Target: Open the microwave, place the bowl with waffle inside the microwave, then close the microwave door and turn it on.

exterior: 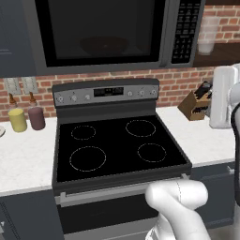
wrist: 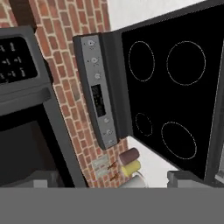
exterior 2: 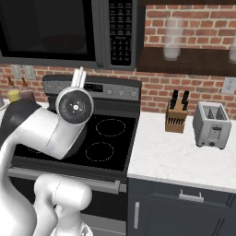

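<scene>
The microwave (exterior: 108,33) is mounted above the stove (exterior: 117,145), and the microwave door (exterior: 101,30) is seen shut. A dim bowl (exterior: 104,45) shape is made out behind the black window; the waffle cannot be made out. The keypad strip (exterior: 185,30) is set at the door's right. The gripper (wrist: 113,181) is glimpsed at the bottom of the hand view, held near the microwave's lower edge; whether its fingers are apart or together cannot be told. The door is judged stiff, hinged and glossy. The keypad is judged rigid, and a light fingertip press on a button is likely wanted. The bowl is judged smooth, slippery, breakable.
</scene>
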